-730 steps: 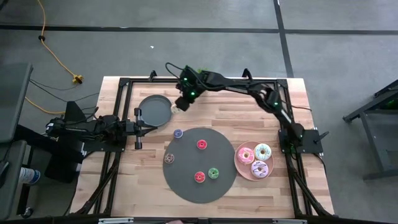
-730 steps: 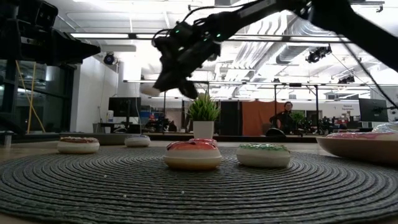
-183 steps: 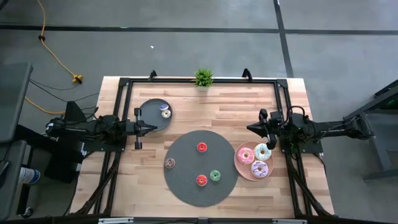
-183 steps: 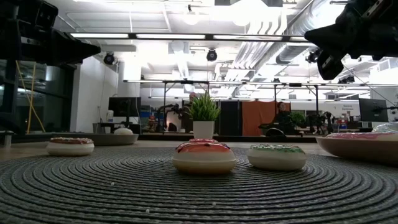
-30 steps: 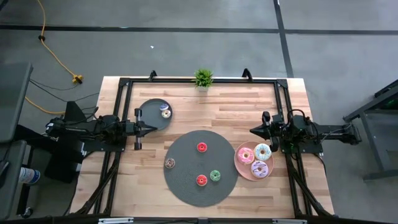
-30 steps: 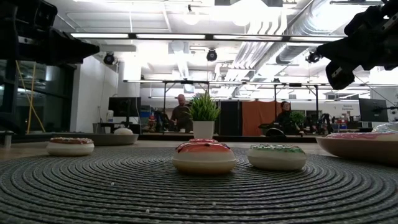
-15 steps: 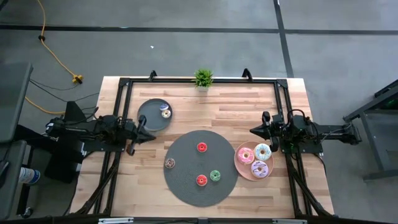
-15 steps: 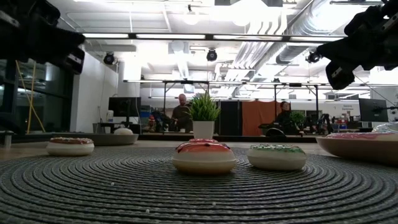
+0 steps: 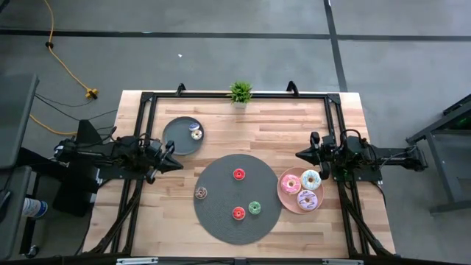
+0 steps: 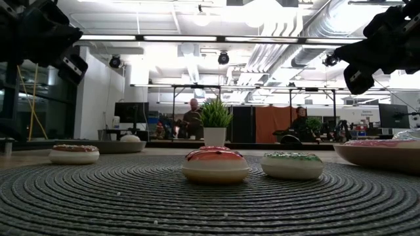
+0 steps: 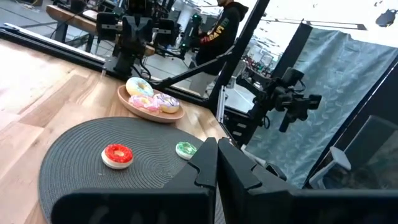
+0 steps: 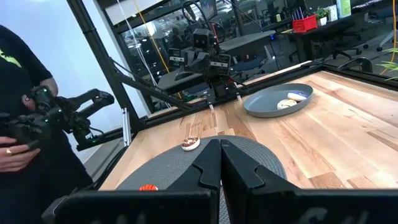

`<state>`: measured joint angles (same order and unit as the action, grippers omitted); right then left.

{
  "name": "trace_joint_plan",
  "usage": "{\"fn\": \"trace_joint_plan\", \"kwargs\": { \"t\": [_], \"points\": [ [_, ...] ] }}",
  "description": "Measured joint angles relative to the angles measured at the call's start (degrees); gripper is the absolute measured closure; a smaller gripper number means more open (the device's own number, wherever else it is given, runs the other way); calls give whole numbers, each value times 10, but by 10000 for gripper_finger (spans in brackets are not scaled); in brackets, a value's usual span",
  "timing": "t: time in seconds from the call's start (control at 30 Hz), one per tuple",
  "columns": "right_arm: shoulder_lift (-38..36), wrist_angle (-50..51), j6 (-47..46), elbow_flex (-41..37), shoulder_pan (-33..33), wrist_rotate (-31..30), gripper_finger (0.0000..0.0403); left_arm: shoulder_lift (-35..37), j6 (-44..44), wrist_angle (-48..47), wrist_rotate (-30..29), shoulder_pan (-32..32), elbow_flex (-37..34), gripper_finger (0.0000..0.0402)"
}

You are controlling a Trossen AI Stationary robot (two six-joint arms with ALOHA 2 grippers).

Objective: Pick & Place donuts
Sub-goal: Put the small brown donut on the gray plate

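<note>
Two red donuts (image 9: pixel 238 174) (image 9: pixel 238 213), a green one (image 9: pixel 254 207) and a brown one (image 9: pixel 200 193) lie flat on the round dark grey mat (image 9: pixel 221 221). Three larger frosted donuts (image 9: pixel 300 188) rest in the pink plate (image 9: pixel 281 193). Tiny donuts (image 9: pixel 196 132) lie in the small dark grey plate (image 9: pixel 176 136). My left gripper (image 9: pixel 177 163) hovers shut at the mat's left, rolled askew, holding nothing. My right gripper (image 9: pixel 298 154) hovers shut above the table beside the pink plate, also holding nothing. Both point level toward the table's middle.
A small potted plant (image 9: pixel 240 91) stands at the table's far edge. Black frame rails (image 9: pixel 235 96) run around the tabletop. In the right wrist view a person (image 12: pixel 25 124) stands beside the table holding a camera rig. Bare wood lies between the plates.
My left gripper has rolled about its own pointing line, and its tip has swung a little toward the table's near edge; it stays shut. The pink plate and its donuts have kept still; my right arm has drawn back from the small plate to beside the pink one.
</note>
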<state>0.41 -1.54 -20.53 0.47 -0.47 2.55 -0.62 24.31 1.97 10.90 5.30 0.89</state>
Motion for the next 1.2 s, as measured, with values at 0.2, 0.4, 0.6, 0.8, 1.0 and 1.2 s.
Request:
{"fn": "trace_joint_plan", "kwargs": {
  "t": [0.2, 0.4, 0.6, 0.8, 1.0, 1.2],
  "points": [
    [0, 0, 0, 0, 0, 0, 402, 0, 0, 0, 0, 0, 0, 401],
    [0, 0, 0, 0, 0, 0, 402, 0, 0, 12, 26, 0, 0, 401],
    [0, 0, 0, 0, 0, 0, 402, 0, 42, 11, 19, 0, 0, 401],
    [0, 0, 0, 0, 0, 0, 402, 0, 87, 10, 18, 0, 0, 401],
    [0, 0, 0, 0, 0, 0, 402, -4, 149, -10, 16, 0, 24, 401],
    [0, 0, 0, 0, 0, 0, 402, -55, 151, -111, -19, 0, 96, 401]
  ]
}}
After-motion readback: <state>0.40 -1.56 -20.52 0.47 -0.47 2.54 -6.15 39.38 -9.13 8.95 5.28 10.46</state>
